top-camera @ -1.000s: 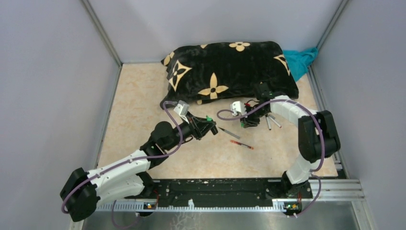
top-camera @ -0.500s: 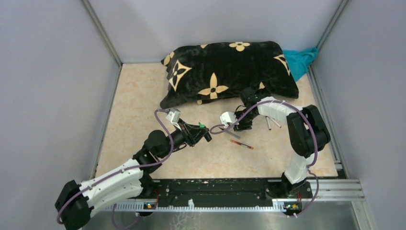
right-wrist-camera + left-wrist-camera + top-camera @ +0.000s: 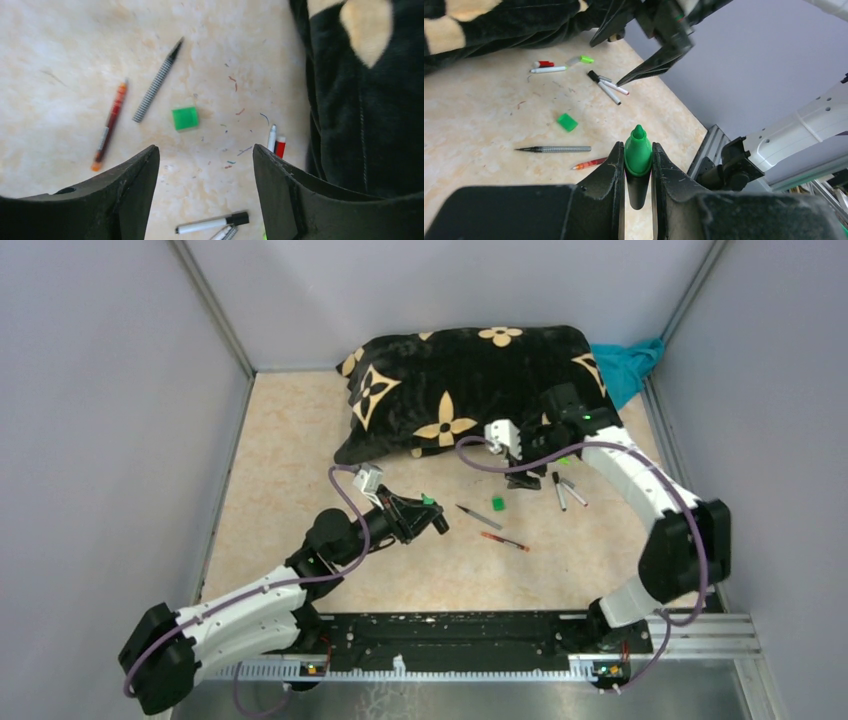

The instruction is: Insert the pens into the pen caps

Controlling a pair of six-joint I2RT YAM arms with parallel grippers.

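Note:
My left gripper (image 3: 428,512) (image 3: 638,150) is shut on a stubby black marker with a green end (image 3: 638,152), which points up. A small green pen cap (image 3: 497,504) (image 3: 567,122) (image 3: 185,118) lies loose on the table. My right gripper (image 3: 522,478) (image 3: 205,150) hangs open and empty above the table, just behind the cap. A grey-black pen (image 3: 478,517) (image 3: 156,89) and a red pen (image 3: 503,541) (image 3: 110,125) lie near the cap. White pens (image 3: 558,490) (image 3: 212,224) lie to the right. A red cap (image 3: 280,146) sits by the pillow.
A black pillow with tan flowers (image 3: 470,390) fills the back of the table, right behind the right gripper. A teal cloth (image 3: 628,368) is bunched in the back right corner. Grey walls enclose the sides, and a metal rail (image 3: 450,640) runs along the near edge.
The right gripper has opened and pulled back toward the pillow, and the green cap now lies on the table. The left gripper has hardly moved since half a second ago and keeps the marker.

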